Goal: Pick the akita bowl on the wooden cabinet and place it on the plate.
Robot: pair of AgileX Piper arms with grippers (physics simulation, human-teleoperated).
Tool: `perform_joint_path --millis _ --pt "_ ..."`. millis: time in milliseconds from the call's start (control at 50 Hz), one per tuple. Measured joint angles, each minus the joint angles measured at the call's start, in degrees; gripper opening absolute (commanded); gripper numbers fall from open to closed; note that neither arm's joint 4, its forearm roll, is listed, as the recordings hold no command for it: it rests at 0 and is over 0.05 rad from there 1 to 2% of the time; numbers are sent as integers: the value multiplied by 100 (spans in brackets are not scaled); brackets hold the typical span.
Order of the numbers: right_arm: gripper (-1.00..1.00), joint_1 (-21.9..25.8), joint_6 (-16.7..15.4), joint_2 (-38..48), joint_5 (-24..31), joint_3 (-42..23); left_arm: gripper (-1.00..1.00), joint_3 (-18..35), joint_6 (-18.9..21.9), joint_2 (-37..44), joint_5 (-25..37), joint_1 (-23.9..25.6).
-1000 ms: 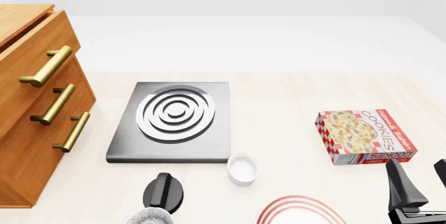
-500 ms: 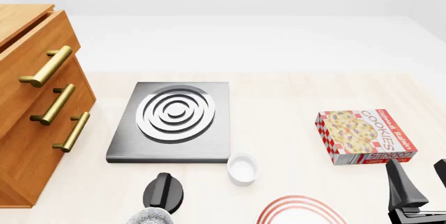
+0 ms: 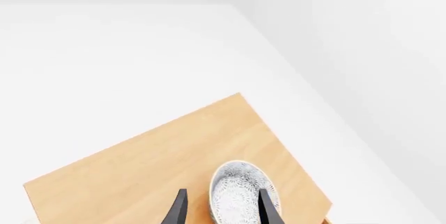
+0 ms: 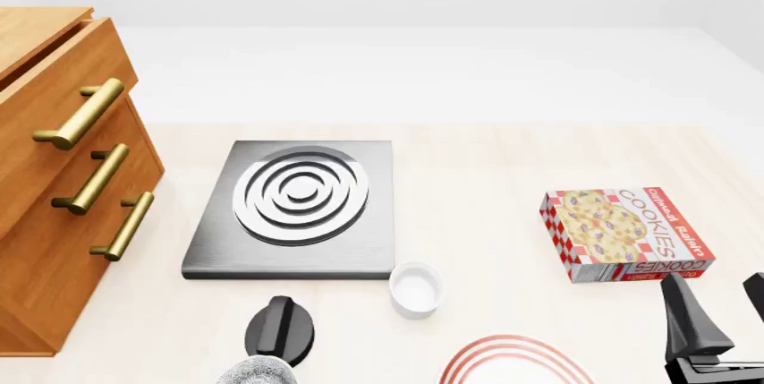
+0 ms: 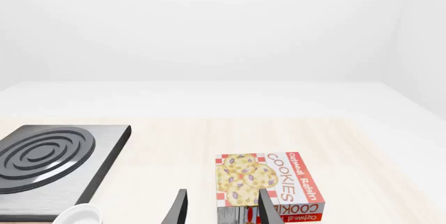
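The left wrist view looks down on the wooden cabinet's (image 3: 153,166) top, where the speckled akita bowl (image 3: 237,190) sits near one edge. My left gripper (image 3: 223,212) is open just above it, one finger over the bowl's inside and the other outside its rim. In the front view the cabinet (image 4: 54,205) stands at the left, and its top and my left gripper are out of frame. The red-ringed plate (image 4: 513,359) shows partly at the bottom edge. My right gripper (image 4: 720,311) is open and empty at the bottom right.
A grey stove plate (image 4: 299,205) lies mid-table, with a small white cup (image 4: 416,287) in front of it. A black knob-like object (image 4: 283,328) and another speckled bowl (image 4: 257,372) sit at the bottom edge. A cookie box (image 4: 623,234) lies on the right, just beyond my right gripper (image 5: 223,211).
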State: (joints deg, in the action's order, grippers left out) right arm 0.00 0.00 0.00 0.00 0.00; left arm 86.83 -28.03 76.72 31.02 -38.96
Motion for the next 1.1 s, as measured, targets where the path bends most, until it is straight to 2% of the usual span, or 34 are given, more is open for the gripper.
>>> perform_joint_path --millis 420,1100 --pt "100 0 0 0 0 0 100 -28 -58 278 -34 0" --pt "100 0 0 0 0 0 100 -351 -16 501 -154 255"
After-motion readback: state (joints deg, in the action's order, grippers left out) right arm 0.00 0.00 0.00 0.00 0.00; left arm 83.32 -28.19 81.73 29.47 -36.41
